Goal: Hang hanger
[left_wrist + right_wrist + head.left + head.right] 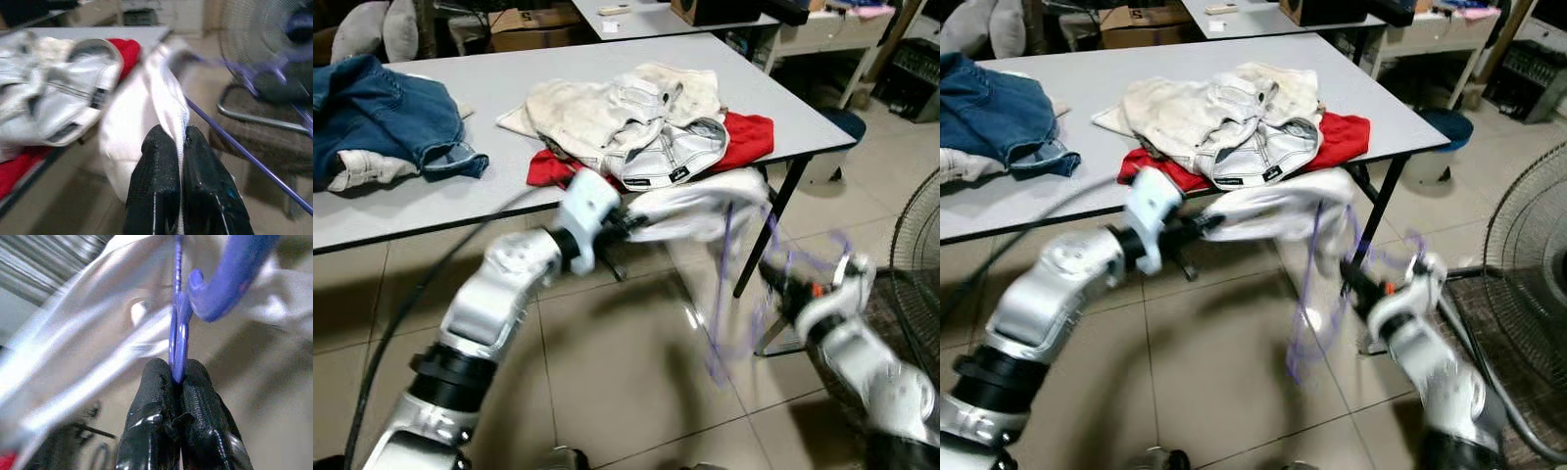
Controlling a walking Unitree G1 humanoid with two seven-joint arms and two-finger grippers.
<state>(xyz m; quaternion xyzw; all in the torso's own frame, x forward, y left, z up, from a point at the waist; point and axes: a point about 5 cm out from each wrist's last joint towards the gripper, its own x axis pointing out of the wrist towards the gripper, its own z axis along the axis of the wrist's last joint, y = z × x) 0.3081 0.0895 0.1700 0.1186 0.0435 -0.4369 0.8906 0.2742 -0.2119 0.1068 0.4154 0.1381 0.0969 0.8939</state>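
Observation:
A purple wire hanger (744,284) hangs in the air in front of the table's near right corner, blurred by motion. My right gripper (178,377) is shut on the hanger (178,340) just below its hook. A white garment (700,211) stretches from the hanger towards my left arm. My left gripper (180,142) is shut on a fold of this white garment (161,93), below the table edge. In the left wrist view a purple hanger bar (244,152) runs past the fingers.
The grey table (509,93) holds a pile of cream and white clothes (626,113) over a red cloth (744,137), and blue jeans (382,117) at the left. A standing fan (915,255) is at the right. Tiled floor (607,392) lies below.

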